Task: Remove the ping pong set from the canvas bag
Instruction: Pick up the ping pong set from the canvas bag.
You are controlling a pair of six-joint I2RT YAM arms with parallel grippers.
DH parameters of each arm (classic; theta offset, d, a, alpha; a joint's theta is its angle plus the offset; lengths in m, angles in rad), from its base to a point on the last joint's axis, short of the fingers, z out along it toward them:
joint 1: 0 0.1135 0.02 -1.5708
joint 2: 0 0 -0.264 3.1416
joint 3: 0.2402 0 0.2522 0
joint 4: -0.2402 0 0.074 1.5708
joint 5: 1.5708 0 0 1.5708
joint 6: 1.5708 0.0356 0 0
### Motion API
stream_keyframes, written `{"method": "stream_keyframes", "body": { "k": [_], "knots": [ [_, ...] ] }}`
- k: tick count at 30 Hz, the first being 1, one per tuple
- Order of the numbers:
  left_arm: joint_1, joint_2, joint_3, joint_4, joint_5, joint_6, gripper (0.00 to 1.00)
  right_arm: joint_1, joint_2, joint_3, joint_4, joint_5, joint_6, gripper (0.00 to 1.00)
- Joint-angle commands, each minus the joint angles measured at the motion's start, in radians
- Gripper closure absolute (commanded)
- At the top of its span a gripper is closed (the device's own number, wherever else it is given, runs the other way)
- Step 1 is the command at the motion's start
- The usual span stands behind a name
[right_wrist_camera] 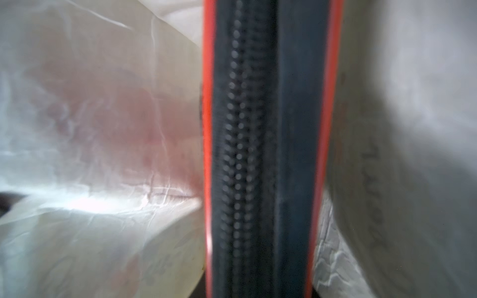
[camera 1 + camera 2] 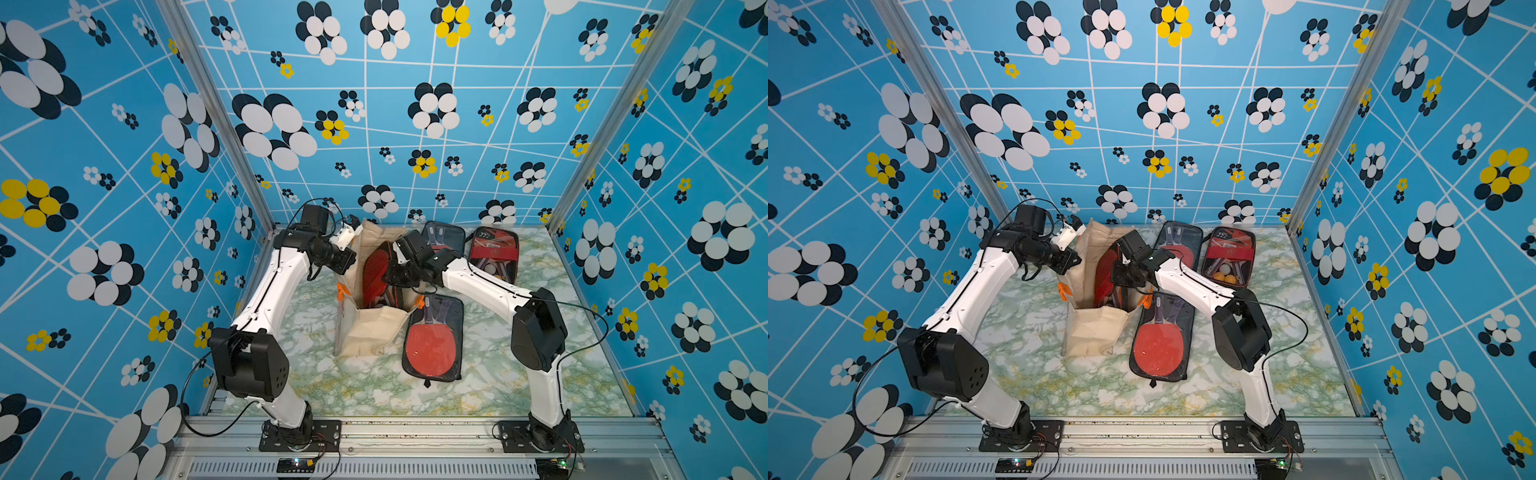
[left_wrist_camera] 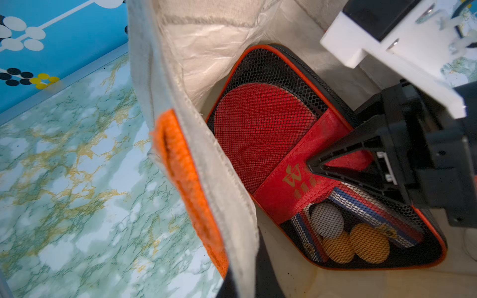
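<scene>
Left wrist view, right jaws gripping ping pong set [image 3: 263,134], top view, left jaws clamping canvas bag [image 2: 374,332]

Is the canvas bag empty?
No, a mesh case with a red paddle and balls sits inside the canvas bag.

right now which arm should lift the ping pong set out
Right: the right gripper is inside the canvas bag, closed on the ping pong set; the left gripper is busy pinching the bag's rim.
</scene>
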Motion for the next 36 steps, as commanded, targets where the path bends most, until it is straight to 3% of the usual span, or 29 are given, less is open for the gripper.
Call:
{"method": "stream_keyframes", "body": {
  "k": [1,36],
  "knots": [
    [0.008,0.005,-0.004,0.001,-0.002,-0.002,1.00,0.003,-0.094,0.060,0.028,0.012,-0.032,1.00],
    [0.009,0.007,-0.007,0.002,0.001,-0.002,1.00,0.001,-0.149,0.314,-0.133,0.106,-0.136,1.00]
  ]
}}
